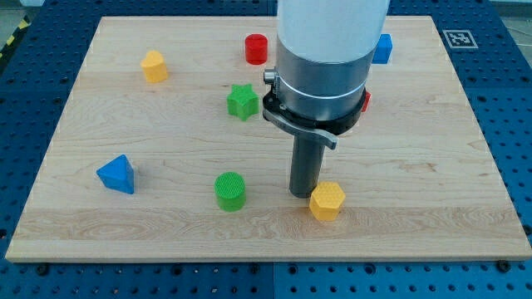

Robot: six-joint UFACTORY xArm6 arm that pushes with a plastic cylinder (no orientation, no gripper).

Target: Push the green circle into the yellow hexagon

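The green circle sits on the wooden board at the lower middle. The yellow hexagon sits to its right, about a hundred pixels away. My tip rests on the board just left of the yellow hexagon, touching or nearly touching it, and to the right of the green circle with a gap between them. The arm's wide grey body rises above the rod and hides the board behind it.
A green star sits above the green circle. A blue triangle is at the left. A yellow block is at the upper left, a red circle at the top. A blue block and a red block peek out beside the arm.
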